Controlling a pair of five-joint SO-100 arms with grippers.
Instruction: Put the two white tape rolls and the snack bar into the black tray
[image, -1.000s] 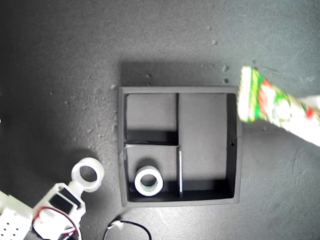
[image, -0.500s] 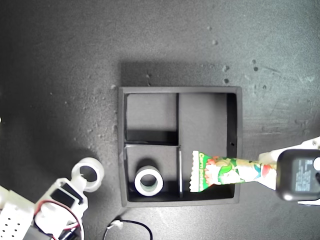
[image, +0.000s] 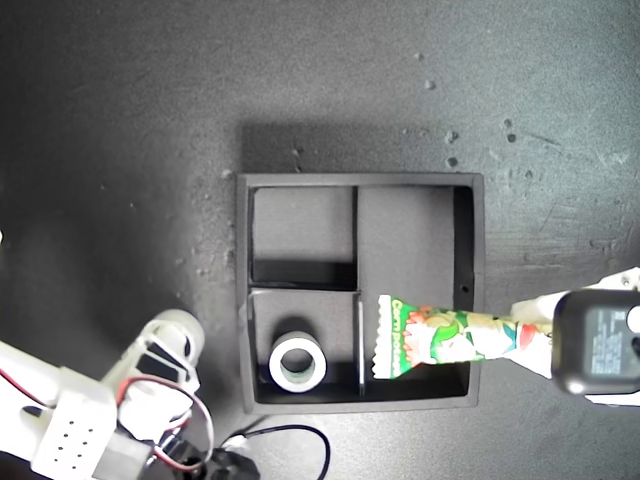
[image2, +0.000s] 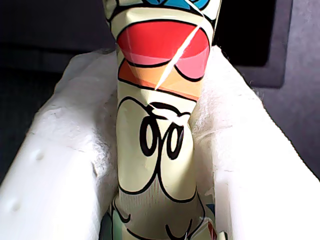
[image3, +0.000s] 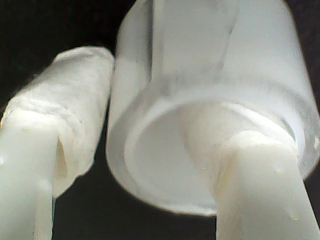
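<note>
Dark mat (image: 120, 150) under everything, speckled with pale crumbs; black tray (image: 243, 290) square at the middle of the exterior view, two small compartments on that view's left, one long compartment on its right. Far small compartment bare; near small compartment holding one tape roll (image: 297, 362), lying flat, hole up, apart from the walls.

Snack bar (image: 445, 338) stretched across the near part of the long compartment, crossing the tray's right wall in the exterior view; crimped free end just beside the thin divider, whether resting on the floor or held above it not clear. Other end pinched in my first gripper (image: 530, 335) at the exterior view's right, outside the tray; in the first wrist view, white padded jaws pressed narrow against both sides of the bar (image2: 157, 145).

Second tape roll (image: 180, 335) outside the tray, off its near left corner in the exterior view, mostly hidden under my second gripper (image: 175, 350); in the second wrist view, one finger (image3: 265, 185) through the roll's (image3: 215, 90) hole, the other finger (image3: 55, 130) outside against its wall, jaws closed on the ring.

Thin black cable (image: 290, 440) looped on the mat near the tray's near edge.
</note>
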